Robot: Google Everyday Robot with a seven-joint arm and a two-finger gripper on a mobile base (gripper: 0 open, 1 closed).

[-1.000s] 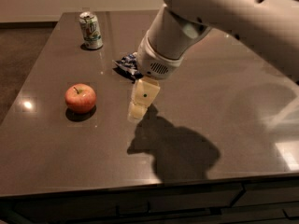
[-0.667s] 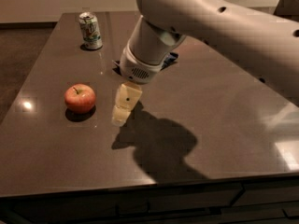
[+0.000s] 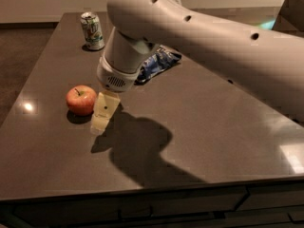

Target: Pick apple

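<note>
The apple (image 3: 81,99) is small, round and red-orange with a dark stem. It sits on the dark table (image 3: 199,127) at the left. My gripper (image 3: 102,115) hangs from the white arm just to the right of the apple, very close to it, its pale fingers pointing down at the table. Nothing is held in it.
A green and white soda can (image 3: 92,30) stands at the far left back of the table. A blue snack bag (image 3: 154,64) lies behind the arm's wrist. The table's front edge runs along the bottom of the view.
The gripper has moved left across the table, from the middle to right beside the apple. The apple, can and bag have not moved.
</note>
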